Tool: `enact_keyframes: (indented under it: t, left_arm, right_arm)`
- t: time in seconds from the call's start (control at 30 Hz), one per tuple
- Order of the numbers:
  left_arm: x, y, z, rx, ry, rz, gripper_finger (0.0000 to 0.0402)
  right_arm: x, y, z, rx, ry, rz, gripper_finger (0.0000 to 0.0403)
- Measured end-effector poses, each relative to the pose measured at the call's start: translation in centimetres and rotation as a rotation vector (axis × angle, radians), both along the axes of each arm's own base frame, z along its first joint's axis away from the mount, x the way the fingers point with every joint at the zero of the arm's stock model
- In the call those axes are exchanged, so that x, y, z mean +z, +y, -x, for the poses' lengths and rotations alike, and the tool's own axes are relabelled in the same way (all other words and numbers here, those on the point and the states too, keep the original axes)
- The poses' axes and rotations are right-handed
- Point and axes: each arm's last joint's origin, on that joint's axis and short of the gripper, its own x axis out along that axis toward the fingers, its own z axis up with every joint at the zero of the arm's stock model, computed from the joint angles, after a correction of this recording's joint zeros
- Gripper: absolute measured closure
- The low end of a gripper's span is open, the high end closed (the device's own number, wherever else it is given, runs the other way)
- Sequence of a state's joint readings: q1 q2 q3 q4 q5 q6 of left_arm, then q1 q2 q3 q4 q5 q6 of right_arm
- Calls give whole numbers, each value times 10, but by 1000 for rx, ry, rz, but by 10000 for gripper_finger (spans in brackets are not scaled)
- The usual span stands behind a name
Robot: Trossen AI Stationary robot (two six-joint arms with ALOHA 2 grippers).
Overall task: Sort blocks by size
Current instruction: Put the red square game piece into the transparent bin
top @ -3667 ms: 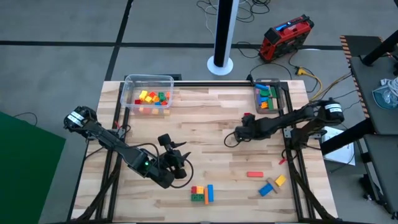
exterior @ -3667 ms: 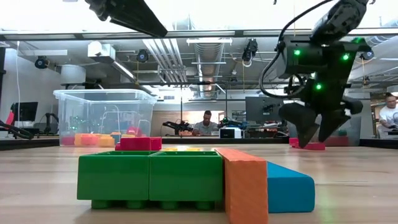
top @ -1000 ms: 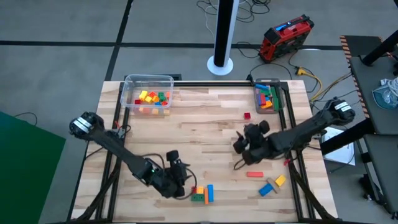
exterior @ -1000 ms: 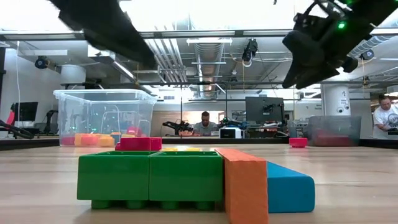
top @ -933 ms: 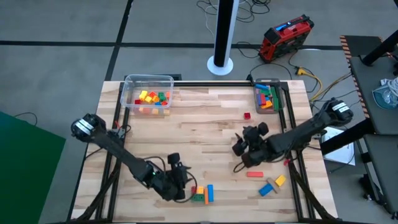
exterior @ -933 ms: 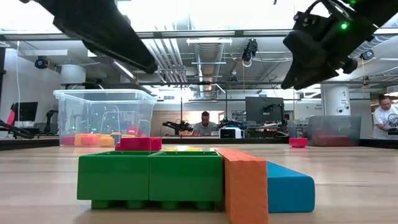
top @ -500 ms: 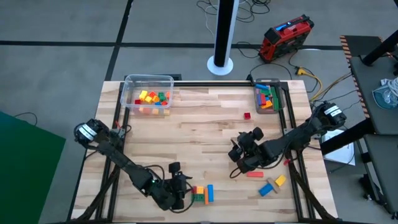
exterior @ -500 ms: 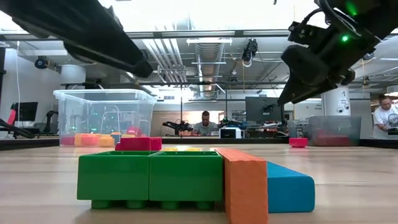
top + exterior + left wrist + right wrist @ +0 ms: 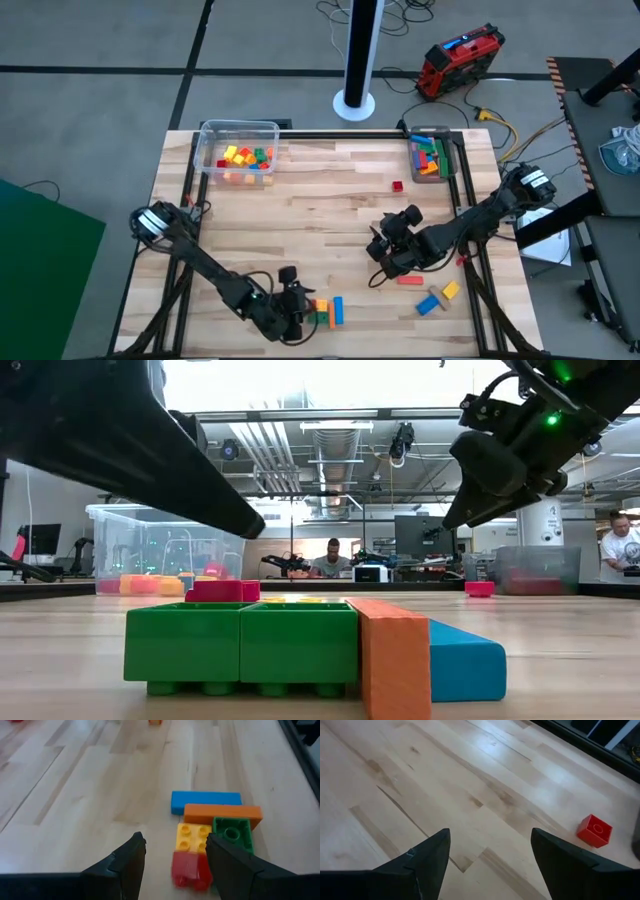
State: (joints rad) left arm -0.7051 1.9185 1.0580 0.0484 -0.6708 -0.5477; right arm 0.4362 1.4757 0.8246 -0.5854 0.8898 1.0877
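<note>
Already the blocks (image 9: 247,158) are partly sorted, as far as can be judged: a heap of small cubes in yellow, red, green and orange fills the clear tub (image 9: 208,135) toward 11 o'clock on the table (image 9: 320,200), and longer bars in blue, green and orange lie in the small tray (image 9: 447,155) toward 1 o'clock. Much is left. One tight cluster (image 9: 325,311) sits at 6 o'clock near the front edge: a blue bar (image 9: 205,801) and an orange bar (image 9: 222,813) lie side by side and touching, with a yellow studded cube (image 9: 193,837), a green studded cube (image 9: 231,831) and a red cube (image 9: 190,868) pressed against them. Toward 4 to 5 o'clock lie a red-orange bar (image 9: 410,280) and, just beyond it, a loose group of yellow, blue and tan pieces (image 9: 438,297). A lone red cube (image 9: 397,186) rests toward 2 o'clock, well apart from the rest. The pieces look like bright, hard plastic, some with studs on top.

The left hand (image 9: 296,305) hovers just beside the 6 o'clock cluster, on its 9 o'clock side, fingers spread wide and holding nothing; its wrist view shows the red and yellow cubes lying in line with the gap. The right hand (image 9: 378,253) hangs at about 4 o'clock, near the red-orange bar, fingers likewise parted and empty over bare wood.
</note>
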Motion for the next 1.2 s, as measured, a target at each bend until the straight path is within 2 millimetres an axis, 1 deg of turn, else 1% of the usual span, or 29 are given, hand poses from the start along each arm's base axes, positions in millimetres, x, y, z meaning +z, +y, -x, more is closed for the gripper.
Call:
enact_keyframes:
  t: [0.2, 0.3, 0.43, 0.53, 0.63, 0.97, 1.2]
  left_arm:
    - [-8, -3, -4, -16, -16, 3, 213]
    - [-10, -4, -4, -9, -13, 12, 201]
    - [-11, -4, -3, -12, -7, 5, 178]
    - [-13, -3, -2, -20, 7, -14, 170]
    - [-15, -4, -2, -26, 15, -26, 169]
    - [-21, -4, -2, -30, 28, -35, 169]
    - [-25, -2, 1, -26, 39, -39, 169]
  right_arm:
    - [0, 0, 0, 0, 0, -2, 146]
    - [0, 0, 0, 2, 2, -5, 146]
    - [0, 0, 0, 4, 4, -4, 139]
    - [0, 0, 0, 5, 3, -5, 133]
    - [0, 0, -1, 6, -1, -6, 132]
    - [0, 1, -1, 13, -3, -6, 149]
    - [0, 1, -2, 19, 0, -2, 141]
